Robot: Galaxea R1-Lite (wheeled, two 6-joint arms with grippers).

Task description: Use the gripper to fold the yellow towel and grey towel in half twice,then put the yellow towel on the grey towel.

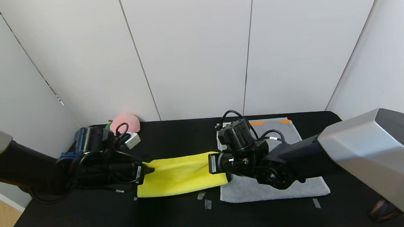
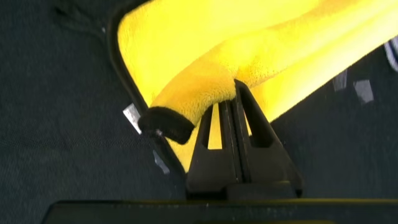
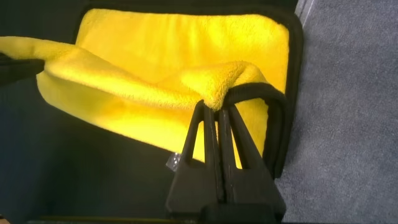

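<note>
The yellow towel [image 1: 179, 175] with black edge trim lies on the black table, one long edge lifted between my two grippers. My left gripper [image 1: 151, 170] is shut on its left end; the left wrist view shows the jaws pinching the cloth [image 2: 205, 93] at my left gripper [image 2: 233, 87]. My right gripper [image 1: 225, 169] is shut on its right end; the right wrist view shows the pinched fold [image 3: 217, 84] at my right gripper [image 3: 216, 106]. The grey towel [image 1: 295, 188] with orange marks lies flat under the right arm, touching the yellow towel's right end, and shows in the right wrist view [image 3: 348, 124].
A pink plush toy [image 1: 124, 121] and a small white box [image 1: 132, 139] sit at the table's back left. Bits of tape [image 1: 204, 200] mark the table in front of the towels. White wall panels stand behind the table.
</note>
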